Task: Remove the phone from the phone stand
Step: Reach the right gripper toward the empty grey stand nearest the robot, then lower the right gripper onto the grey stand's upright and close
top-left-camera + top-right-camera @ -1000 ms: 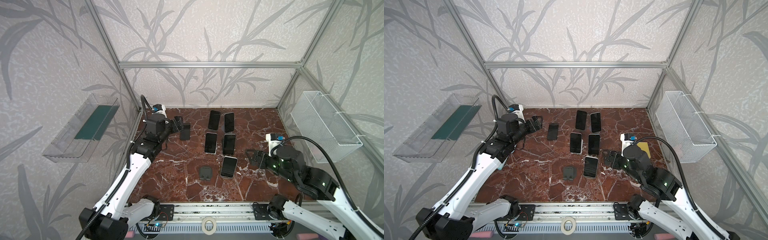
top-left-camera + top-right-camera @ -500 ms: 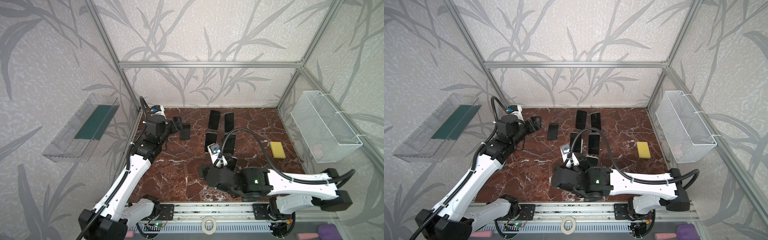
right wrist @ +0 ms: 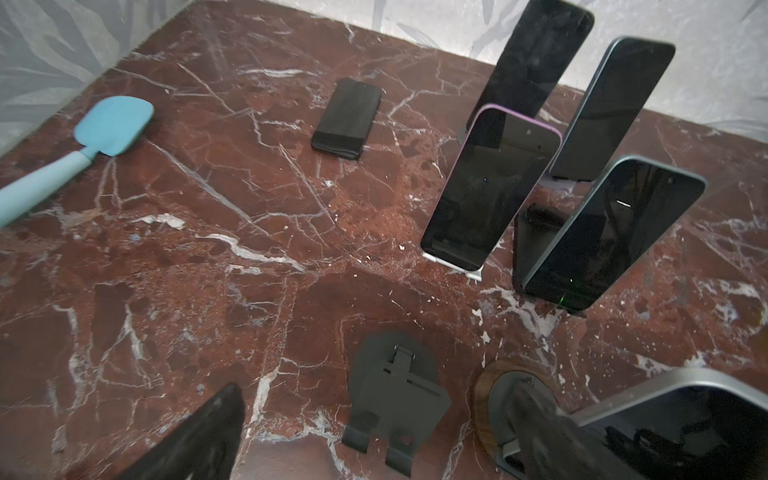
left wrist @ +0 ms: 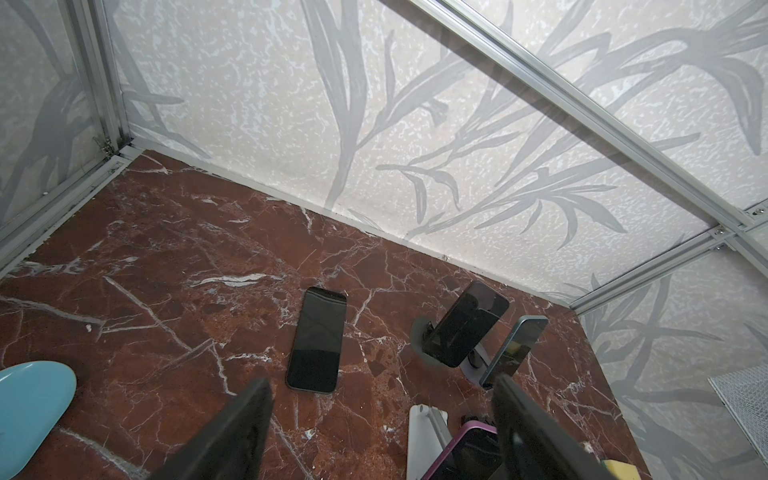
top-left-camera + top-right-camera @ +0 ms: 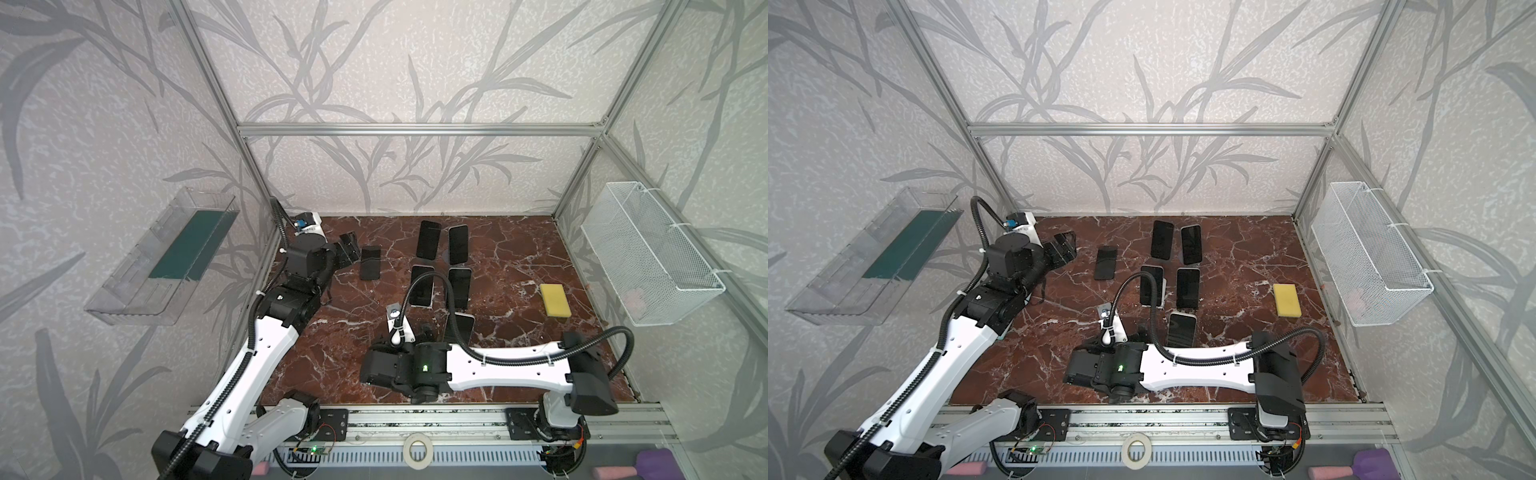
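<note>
Right gripper [image 3: 380,392], swung in from right, gapes wide seemingly above empty stand [image 3: 399,374]; left gripper [image 4: 380,380] parted, empty.

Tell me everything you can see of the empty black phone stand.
The stand is matte black and plastic-looking, with a rounded base, a small hinge, and a back plate ending in two hooked lips. It holds no phone. It sits on the marble table, ahead of the open right tool, and nothing else touches it. A wood-rimmed stand is beside it.

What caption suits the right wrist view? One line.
Open black fingers frame an empty black folding phone stand on the red marble tabletop, a purple-cased phone propped behind.
</note>
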Motion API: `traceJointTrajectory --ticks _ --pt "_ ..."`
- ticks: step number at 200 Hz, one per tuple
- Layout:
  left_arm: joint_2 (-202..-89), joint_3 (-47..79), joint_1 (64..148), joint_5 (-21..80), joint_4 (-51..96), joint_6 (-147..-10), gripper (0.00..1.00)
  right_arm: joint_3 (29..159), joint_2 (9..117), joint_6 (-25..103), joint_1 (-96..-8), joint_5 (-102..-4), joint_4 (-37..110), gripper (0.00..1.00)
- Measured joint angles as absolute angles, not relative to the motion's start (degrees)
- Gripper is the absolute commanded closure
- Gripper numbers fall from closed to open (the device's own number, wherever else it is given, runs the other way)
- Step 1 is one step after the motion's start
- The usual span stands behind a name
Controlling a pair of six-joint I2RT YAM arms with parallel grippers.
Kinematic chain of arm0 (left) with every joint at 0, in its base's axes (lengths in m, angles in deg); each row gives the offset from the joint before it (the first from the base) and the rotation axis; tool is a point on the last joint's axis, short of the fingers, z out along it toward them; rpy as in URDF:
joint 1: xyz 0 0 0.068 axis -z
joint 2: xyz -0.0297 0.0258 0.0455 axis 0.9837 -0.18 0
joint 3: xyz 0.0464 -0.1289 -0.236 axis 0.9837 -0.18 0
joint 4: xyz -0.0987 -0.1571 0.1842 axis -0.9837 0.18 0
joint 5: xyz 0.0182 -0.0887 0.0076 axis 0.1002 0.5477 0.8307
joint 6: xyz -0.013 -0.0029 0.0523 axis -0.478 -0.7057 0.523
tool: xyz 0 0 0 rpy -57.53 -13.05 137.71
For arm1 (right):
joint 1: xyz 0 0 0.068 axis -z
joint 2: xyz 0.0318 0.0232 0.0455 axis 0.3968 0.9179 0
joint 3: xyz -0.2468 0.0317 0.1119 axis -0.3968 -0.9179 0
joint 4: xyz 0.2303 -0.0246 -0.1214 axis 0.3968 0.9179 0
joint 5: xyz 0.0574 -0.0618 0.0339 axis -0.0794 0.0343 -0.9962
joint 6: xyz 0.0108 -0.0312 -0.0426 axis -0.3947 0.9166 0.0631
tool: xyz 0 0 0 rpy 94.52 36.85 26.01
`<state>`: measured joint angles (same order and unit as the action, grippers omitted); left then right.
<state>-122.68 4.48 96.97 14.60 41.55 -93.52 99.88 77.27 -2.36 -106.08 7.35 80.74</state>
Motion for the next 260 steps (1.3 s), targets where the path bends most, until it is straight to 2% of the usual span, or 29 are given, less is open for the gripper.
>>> traceJointTrajectory --ticks 68,129,223,247,260 --pt "-123.8 4.5 97.0 15.6 41.4 -93.8 0.17 97.6 82.2 -13.0 -104.0 4.5 82.6 0.01" --pt "-125.2 4.5 97.0 17.2 41.1 -93.9 0.17 94.5 82.9 -15.0 -102.6 0.9 79.4 0.01" --pt "-126.6 4.5 97.0 17.8 40.7 -93.8 0.17 88.4 82.9 -10.9 -98.9 -5.7 67.8 0.22" --pt "-126.9 4.4 97.0 18.0 40.5 -93.8 0.17 88.4 82.9 -9.4 -98.9 -5.8 66.2 0.32" --pt "-126.9 4.4 97.0 18.0 40.5 -93.8 0.17 88.4 82.9 -9.1 -98.9 -5.8 65.7 0.32"
